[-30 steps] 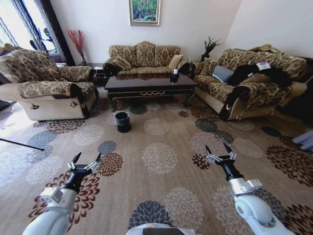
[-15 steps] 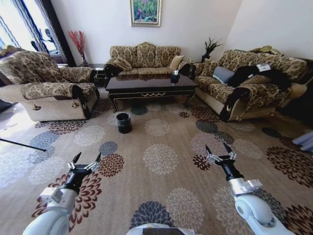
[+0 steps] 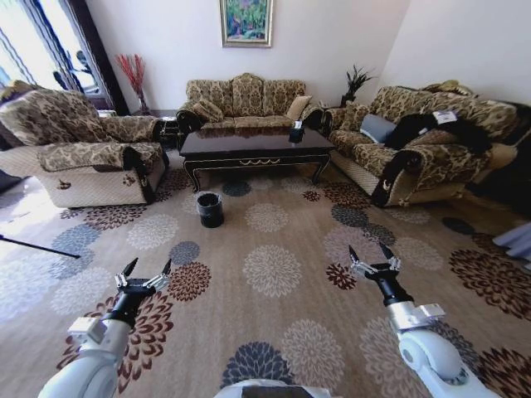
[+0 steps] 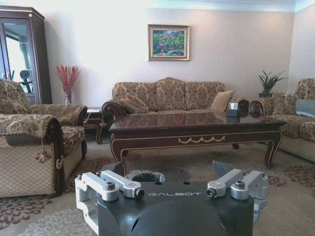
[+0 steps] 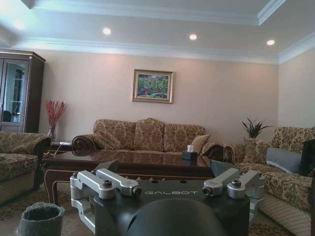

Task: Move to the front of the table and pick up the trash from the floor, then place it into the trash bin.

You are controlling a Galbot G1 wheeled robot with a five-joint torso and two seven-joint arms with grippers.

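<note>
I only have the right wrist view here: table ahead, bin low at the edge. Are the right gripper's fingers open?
Observer: Yes. The head view shows the right gripper open, empty, high over the floor.
Operator: And the other arm?
Observer: The left gripper is open too, level with it on the robot's left.
Operator: Where is the bin relative to the table?
Observer: The trash bin stands in front of the table's left front leg, apart from it.

Ahead of both grippers, the table (image 3: 253, 143) looks like glossy dark wood with a mirror-like top. The floor (image 3: 274, 274) under them is matt woven carpet. The trash bin (image 3: 209, 208) beyond the left gripper (image 3: 143, 272) carries a crinkled black plastic liner.
</note>
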